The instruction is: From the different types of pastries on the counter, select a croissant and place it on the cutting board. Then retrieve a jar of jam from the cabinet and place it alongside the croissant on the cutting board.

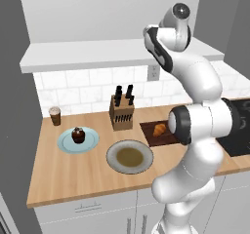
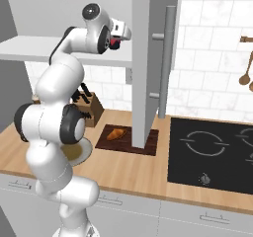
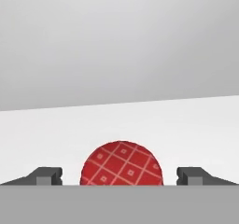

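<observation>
Seen from the left base: croissant (image 1: pixel 159 129) already lying on the board (image 1: pixel 155 137), arm raised to the cabinet (image 1: pixel 97 55) above the counter (image 1: pixel 63 172); cupcake (image 1: pixel 78 135) on its plate, well apart to the left. Best now, by the look of it, to close squarely on the jar and draw it straight back off the shelf before lowering. From the right base: gripper (image 2: pixel 122 34) reaching over the shelf edge, a glimpse of red jar (image 2: pixel 115 43) just under the hand; open door panel (image 2: pixel 147 58) standing close on the gripper's right, so little room on that side and a likely snag if swung wide; free board surface beside the croissant partly hidden behind that panel. From the hand: jar (image 3: pixel 122 164) centred between the fingertips (image 3: pixel 46 176), jaws spread wide on either side with gaps to both, gripping nothing yet; bare white shelf and wall beyond, clear to either flank.
</observation>
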{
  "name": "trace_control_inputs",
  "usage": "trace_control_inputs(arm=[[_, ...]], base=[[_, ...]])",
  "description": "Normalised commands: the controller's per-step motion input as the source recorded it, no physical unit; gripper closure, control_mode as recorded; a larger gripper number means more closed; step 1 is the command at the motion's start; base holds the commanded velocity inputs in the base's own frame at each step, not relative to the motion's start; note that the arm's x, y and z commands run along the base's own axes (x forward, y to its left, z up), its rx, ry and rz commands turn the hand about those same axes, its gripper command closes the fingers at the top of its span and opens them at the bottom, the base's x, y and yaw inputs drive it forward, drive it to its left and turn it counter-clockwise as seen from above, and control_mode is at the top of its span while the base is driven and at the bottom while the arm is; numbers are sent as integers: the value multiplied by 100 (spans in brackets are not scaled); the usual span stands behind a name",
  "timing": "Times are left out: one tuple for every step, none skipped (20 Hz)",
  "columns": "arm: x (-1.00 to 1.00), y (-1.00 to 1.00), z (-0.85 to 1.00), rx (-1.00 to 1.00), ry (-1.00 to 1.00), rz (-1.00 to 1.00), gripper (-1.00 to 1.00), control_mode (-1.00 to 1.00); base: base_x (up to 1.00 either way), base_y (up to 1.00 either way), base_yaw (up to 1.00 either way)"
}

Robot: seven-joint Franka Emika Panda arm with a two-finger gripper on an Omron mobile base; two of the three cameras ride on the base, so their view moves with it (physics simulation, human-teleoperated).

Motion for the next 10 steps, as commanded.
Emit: trace_control_inputs(arm=[[15,0,-2,0,0,0,100,-100],[3,0,-5,0,0,0,100,-100],[0,0,-5,0,0,0,100,-100],[0,0,-4,0,0,0,100,-100],[0,0,-1,0,0,0,100,-100],[0,0,0,0,0,0,100,-100],[0,0,0,9,0,0,100,-100],[-25,0,21,11,-4,0,100,-100],[-16,-14,4,2,0,0,100,-100],[-39,0,9,0,0,0,100,-100]], base=[[0,0,0],[0,0,0],[0,0,0],[0,0,0],[0,0,0],[0,0,0],[0,0,0],[0,0,0],[0,0,0],[0,0,0]])
